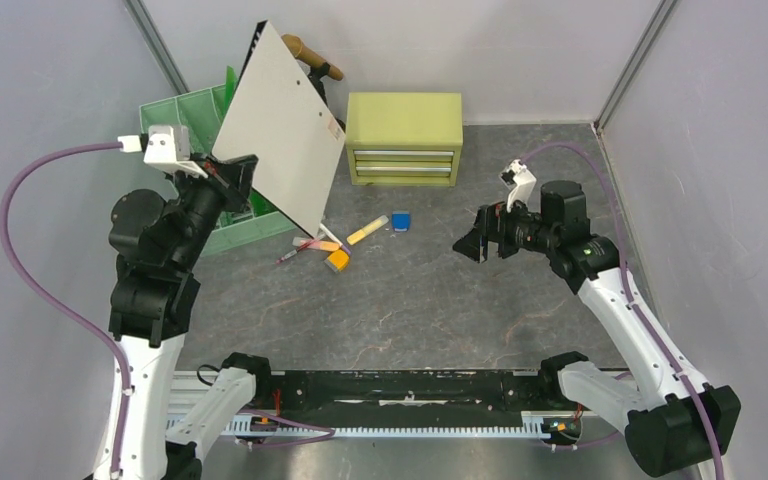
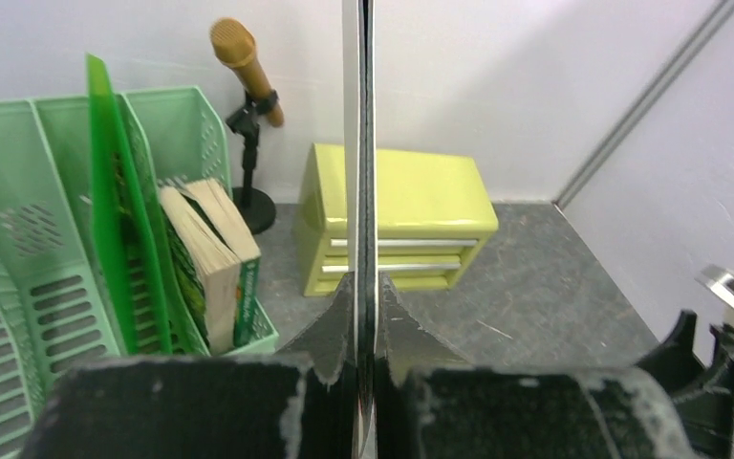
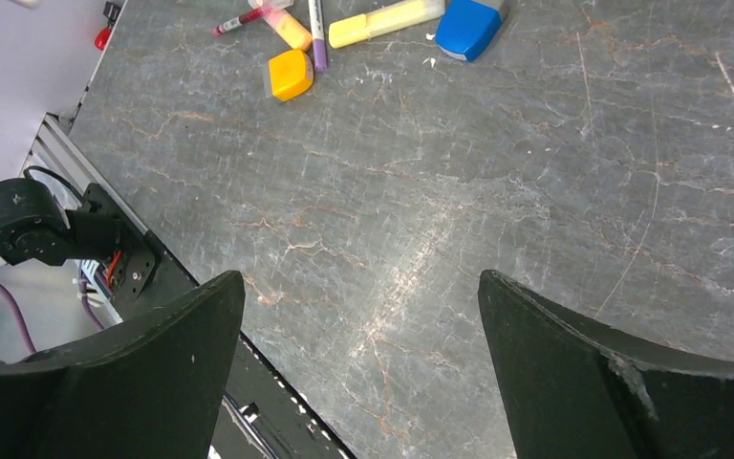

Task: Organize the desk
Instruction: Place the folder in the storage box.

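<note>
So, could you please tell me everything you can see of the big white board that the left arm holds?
The board is a large, thin, flat rectangle, off-white on its broad face with a dark edge; edge-on in the left wrist view it shows a pale and a dark layer. The left gripper is shut on one edge, holding it tilted in the air beside the green file organizer; it looks lifted off the desk.

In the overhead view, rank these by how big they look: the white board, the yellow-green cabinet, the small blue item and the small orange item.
1. white board, though it is held up nearer the camera, so this is unsure
2. yellow-green cabinet
3. small blue item and small orange item, too alike to rank
</note>
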Controlling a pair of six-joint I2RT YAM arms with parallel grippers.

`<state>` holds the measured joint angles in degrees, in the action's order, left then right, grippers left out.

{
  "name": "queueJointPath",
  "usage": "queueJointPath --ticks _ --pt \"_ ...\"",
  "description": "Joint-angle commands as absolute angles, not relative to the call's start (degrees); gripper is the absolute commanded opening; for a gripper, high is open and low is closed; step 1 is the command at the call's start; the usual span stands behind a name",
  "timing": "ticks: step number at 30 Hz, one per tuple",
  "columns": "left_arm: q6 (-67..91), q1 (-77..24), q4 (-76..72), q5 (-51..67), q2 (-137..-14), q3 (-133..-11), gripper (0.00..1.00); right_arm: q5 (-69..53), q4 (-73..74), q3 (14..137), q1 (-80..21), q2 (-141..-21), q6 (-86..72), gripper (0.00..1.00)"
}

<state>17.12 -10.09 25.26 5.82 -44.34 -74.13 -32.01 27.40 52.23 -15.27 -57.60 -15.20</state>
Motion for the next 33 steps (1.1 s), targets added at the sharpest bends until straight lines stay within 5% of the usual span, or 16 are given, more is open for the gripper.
queueJointPath --ticks 1,33 --pt "10.96 -10.03 19.54 -0.44 -45.11 -79.97 0.02 -33.38 25.79 50.27 -15.07 -57.05 -15.13 0.98" --pt "0.19 -10.02 15.33 -23.09 -51.67 -83.79 0.02 -33.40 25.91 45.18 -15.11 -56.12 -15.03 0.98"
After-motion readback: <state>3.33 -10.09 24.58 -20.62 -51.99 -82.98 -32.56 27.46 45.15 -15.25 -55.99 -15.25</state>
